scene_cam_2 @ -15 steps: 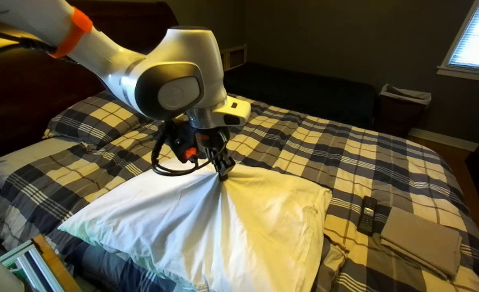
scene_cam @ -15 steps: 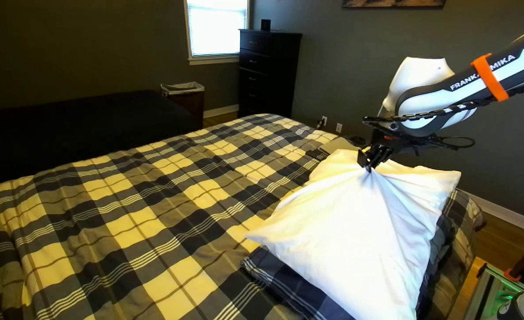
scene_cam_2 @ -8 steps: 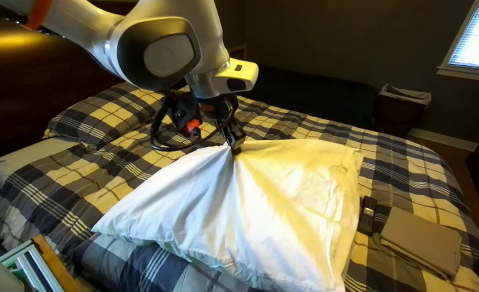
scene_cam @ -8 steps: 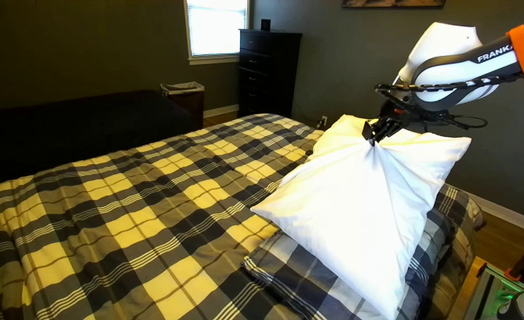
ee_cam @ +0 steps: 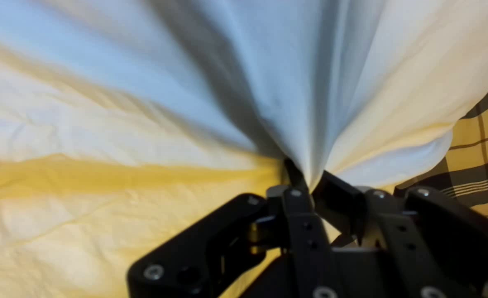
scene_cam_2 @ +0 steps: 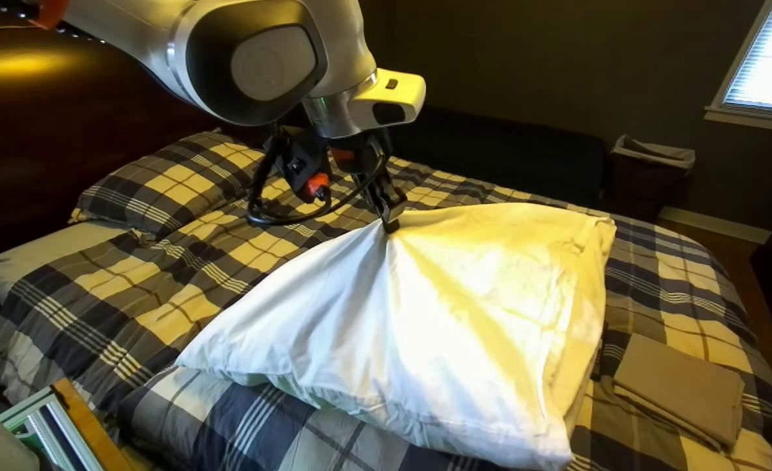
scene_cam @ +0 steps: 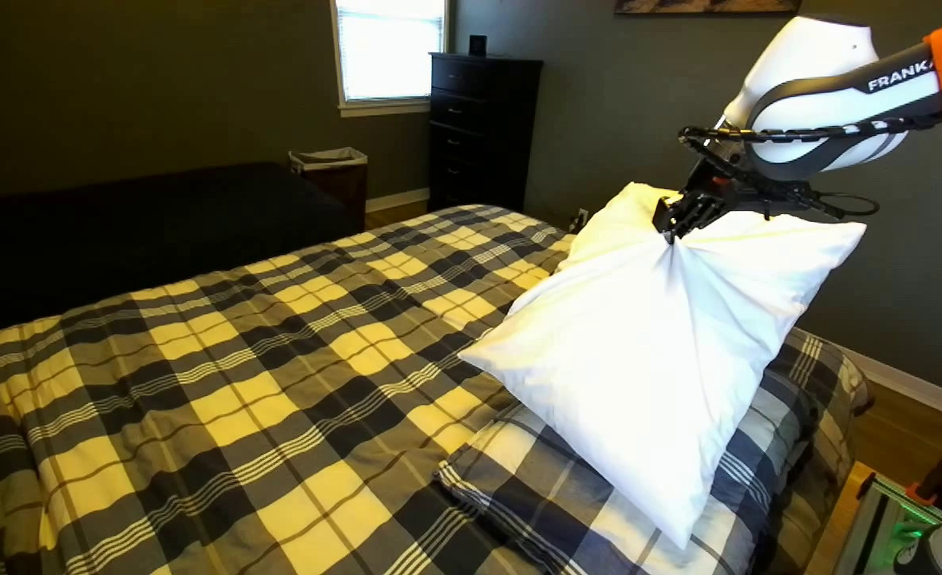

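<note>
Wrist view | gripper (ee_cam: 307, 178) pinched on a fold of white pillow (ee_cam: 178, 124) — bulk draped below | in both exterior views, long axis roughly along side edge of bed (scene_cam: 279, 359)

looks like a bedroom in a home, judging by the wide bed (scene_cam: 247, 383) under a plaid cover (scene_cam_2: 674, 275), the plaid pillow (scene_cam_2: 170, 183) and the dark headboard (scene_cam_2: 98, 111). furnished too with a chest of drawers (scene_cam: 481, 132) near the window (scene_cam: 391, 52)
</note>
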Robot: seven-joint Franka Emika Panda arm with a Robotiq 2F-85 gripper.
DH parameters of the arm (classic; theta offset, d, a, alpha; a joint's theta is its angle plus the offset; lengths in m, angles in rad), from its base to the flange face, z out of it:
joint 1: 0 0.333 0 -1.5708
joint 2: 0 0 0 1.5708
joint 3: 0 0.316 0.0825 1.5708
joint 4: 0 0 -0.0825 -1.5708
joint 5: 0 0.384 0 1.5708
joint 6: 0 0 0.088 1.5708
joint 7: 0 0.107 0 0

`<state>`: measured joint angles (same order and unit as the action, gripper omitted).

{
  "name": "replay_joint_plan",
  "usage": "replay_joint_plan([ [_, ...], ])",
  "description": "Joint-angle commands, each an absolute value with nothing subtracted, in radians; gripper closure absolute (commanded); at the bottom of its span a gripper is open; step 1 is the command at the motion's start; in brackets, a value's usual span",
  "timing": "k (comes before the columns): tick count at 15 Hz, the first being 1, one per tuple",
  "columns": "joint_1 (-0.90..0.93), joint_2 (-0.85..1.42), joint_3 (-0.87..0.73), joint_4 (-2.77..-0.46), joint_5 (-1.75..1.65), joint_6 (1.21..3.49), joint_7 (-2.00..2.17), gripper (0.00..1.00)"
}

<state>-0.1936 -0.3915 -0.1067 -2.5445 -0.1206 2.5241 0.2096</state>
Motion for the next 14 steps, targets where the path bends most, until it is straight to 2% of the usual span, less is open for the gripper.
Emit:
replay_joint_plan([
  [1,-0.204,-0.391,-0.097,-2.543,-0.113,2.522,0.203,0.91],
  [2,-0.204,-0.391,-0.097,-2.543,-0.113,2.522,0.203,0.98],
  [14,-0.119,-0.178,-0.116,-2.330,0.209,2.533,0.231,0.98],
])
